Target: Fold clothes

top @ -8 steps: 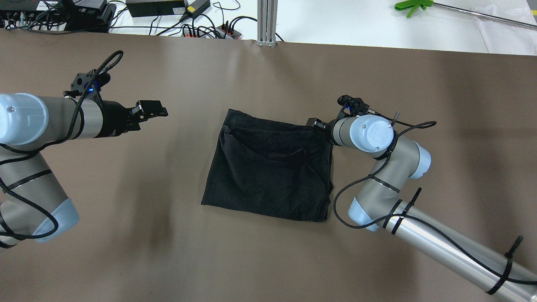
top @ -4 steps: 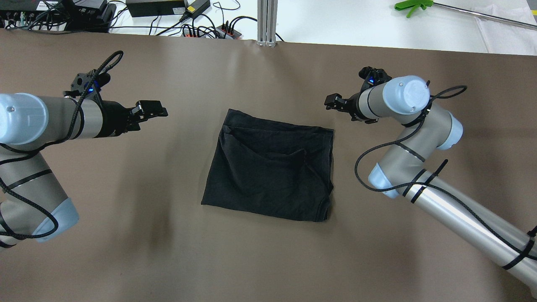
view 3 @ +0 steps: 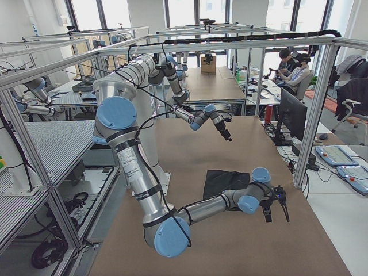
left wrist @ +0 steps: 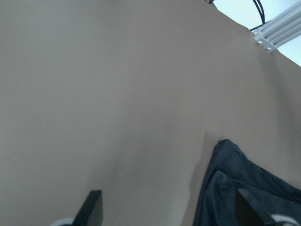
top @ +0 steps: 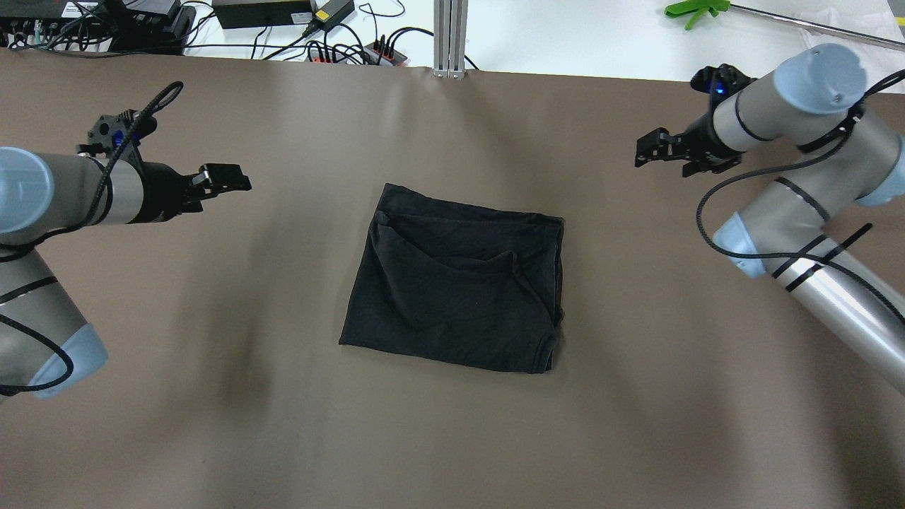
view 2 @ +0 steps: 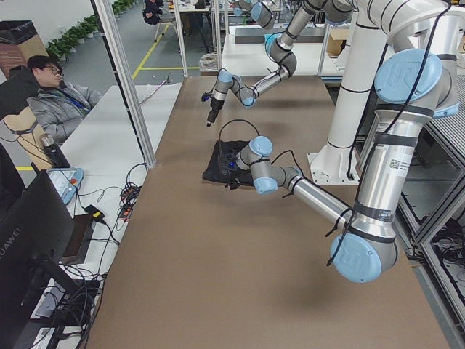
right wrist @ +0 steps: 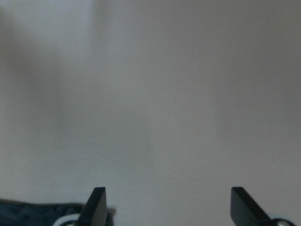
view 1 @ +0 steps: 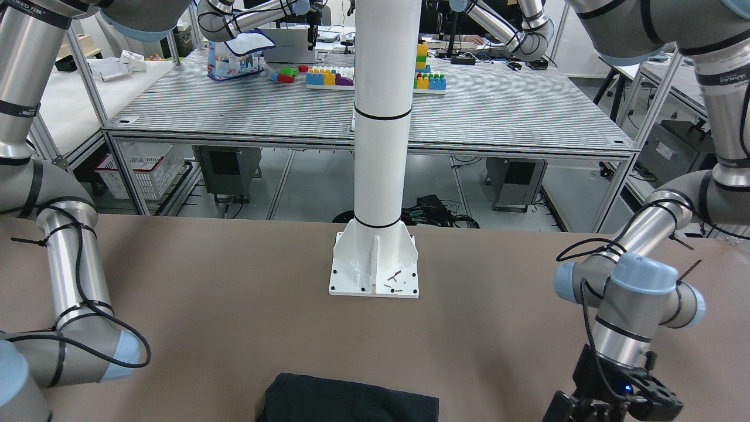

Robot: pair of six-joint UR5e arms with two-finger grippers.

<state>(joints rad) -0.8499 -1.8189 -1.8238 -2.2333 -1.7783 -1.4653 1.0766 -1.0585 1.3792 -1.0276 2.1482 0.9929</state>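
Note:
The clothes (top: 456,279) are one black fabric piece lying folded and flat in the middle of the brown table, roughly rectangular with a few creases. They also show in the front-facing view (view 1: 351,401) and the right view (view 3: 224,181). My left gripper (top: 223,178) hovers well to the left of them, open and empty; its wrist view shows the cloth's corner (left wrist: 244,188) ahead between wide-apart fingers. My right gripper (top: 654,150) hangs open and empty beyond the cloth's far right corner, over bare table, with only a sliver of cloth (right wrist: 37,209) in its wrist view.
The white pillar's base plate (view 1: 375,264) is bolted to the table on the robot's side of the cloth. An aluminium post (top: 450,35), cables and power bricks (top: 283,18) line the far edge. People sit beside the table (view 2: 51,94) (view 3: 290,66).
My right gripper has left the cloth's far right corner and swung up and out to the right. My left gripper has drawn back a little to the left. The cloth has not moved.

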